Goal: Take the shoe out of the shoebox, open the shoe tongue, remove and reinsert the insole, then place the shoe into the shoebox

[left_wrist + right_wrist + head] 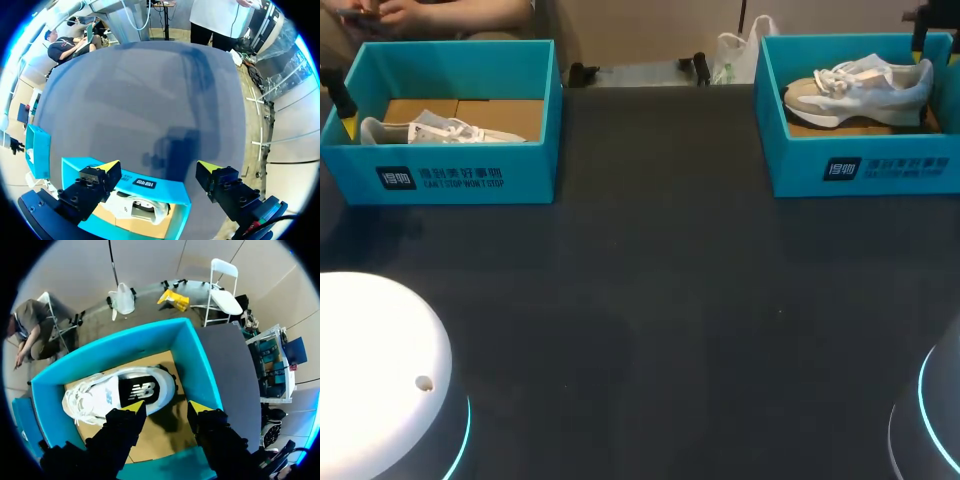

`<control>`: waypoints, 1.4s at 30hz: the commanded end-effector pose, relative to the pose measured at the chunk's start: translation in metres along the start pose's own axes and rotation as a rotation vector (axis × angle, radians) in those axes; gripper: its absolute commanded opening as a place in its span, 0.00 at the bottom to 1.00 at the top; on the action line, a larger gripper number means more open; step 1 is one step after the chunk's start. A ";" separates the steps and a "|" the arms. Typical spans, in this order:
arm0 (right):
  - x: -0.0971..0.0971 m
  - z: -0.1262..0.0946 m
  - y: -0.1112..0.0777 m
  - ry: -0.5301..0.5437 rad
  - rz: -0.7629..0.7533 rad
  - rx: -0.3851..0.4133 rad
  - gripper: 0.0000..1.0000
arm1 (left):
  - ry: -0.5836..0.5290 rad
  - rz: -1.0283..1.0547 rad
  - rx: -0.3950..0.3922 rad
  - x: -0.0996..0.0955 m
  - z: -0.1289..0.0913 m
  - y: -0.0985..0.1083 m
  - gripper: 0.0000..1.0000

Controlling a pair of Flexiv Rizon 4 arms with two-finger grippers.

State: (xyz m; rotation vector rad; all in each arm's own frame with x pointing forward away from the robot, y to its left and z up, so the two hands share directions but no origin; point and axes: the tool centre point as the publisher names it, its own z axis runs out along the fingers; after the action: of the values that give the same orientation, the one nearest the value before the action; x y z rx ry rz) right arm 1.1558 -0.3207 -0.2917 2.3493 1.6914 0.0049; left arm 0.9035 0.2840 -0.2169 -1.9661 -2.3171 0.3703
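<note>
Overhead, the right gripper [166, 406] is hovering, jaws apart, with the shoe [120, 392] lying just ahead at its eleven o'clock inside the shoebox [201, 365]; the left gripper [159, 165] is hanging with jaws spread too.

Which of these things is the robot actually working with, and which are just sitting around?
Job: right shoebox, right shoe, left shoebox, left shoe, right pincer, left pincer.
Just there: table, white arm base.

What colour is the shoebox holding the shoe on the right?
Turquoise shoebox, with a brown cardboard floor; the right wrist view shows it best.
</note>
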 end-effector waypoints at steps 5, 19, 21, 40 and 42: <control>0.007 0.020 0.015 -0.032 0.008 0.027 0.50 | 0.003 -0.001 -0.002 0.000 -0.001 -0.001 1.00; 0.002 0.043 0.019 -0.100 0.001 0.048 0.49 | 0.003 -0.001 -0.002 0.000 -0.001 -0.001 1.00; 0.001 0.047 0.019 -0.106 -0.005 0.055 0.49 | 0.003 -0.001 -0.002 0.000 -0.001 -0.001 1.00; 0.000 0.081 0.020 -0.122 -0.046 0.098 0.49 | 0.003 -0.001 -0.002 0.000 -0.001 -0.001 1.00; 0.000 0.084 0.021 -0.121 -0.047 0.101 0.49 | 0.003 -0.001 -0.002 0.000 -0.001 -0.001 1.00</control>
State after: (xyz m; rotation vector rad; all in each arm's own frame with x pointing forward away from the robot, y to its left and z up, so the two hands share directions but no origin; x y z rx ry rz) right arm 1.1745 -0.3407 -0.3614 2.3123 1.7174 -0.2084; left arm 0.9035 0.2840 -0.2169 -1.9661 -2.3171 0.3703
